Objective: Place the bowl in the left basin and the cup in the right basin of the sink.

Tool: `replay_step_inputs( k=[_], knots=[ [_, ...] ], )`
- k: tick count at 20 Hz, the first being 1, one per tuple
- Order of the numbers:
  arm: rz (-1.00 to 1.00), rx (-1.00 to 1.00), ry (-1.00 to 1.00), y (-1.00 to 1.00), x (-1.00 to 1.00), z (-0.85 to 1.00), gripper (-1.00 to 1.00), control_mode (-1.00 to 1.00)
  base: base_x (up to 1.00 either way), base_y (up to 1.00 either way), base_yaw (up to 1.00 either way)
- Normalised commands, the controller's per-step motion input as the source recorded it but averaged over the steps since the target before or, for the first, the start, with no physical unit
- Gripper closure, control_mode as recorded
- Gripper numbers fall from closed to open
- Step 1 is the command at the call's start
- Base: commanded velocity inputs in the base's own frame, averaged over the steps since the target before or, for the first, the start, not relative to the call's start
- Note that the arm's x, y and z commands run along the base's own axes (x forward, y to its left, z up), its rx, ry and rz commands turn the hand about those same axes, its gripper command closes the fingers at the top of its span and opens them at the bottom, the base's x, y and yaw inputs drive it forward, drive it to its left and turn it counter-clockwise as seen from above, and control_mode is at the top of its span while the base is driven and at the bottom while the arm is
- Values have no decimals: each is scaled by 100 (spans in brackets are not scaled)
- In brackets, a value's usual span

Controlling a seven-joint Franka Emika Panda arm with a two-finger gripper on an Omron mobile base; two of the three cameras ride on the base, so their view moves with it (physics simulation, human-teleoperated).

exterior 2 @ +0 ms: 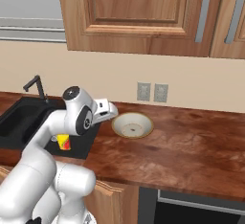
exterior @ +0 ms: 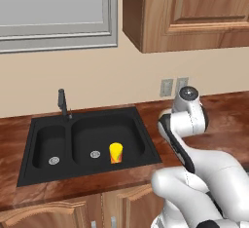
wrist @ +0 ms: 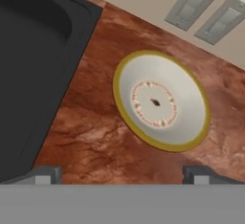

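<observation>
Plenty of open countertop all around the bowl, so a gripper can come at it from above or from the sides. The wall outlets sit behind it but well apart. In the sink, the narrow left basin is bare, the cup takes up a bit of the right basin, and the faucet stands at the back rim.

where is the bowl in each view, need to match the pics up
Left base view: I cannot find it; the arm covers the counter right of the sink.
Right base view: bowl at centre, on the counter below the wall outlets.
Hand view: right of centre.
Shared landmark: the wall outlets.
</observation>
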Motion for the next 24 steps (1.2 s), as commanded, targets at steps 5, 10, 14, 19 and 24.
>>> replay_step_inputs(
  k=[5, 10, 14, 19, 24],
  knots=[
    [2, -6, 2, -4, 2, -28, -100, -100, 0, 0, 0],
    [5, -5, 0, -1, 26, -28, -100, -100, 0, 0, 0],
    [6, -4, 0, 0, 32, -24, -100, -100, 0, 0, 0],
    [4, -1, 3, -1, 30, -14, -100, -100, 0, 0, 0],
    [1, 0, 4, -9, 14, -7, -100, -100, 0, 0, 0]
  ],
)
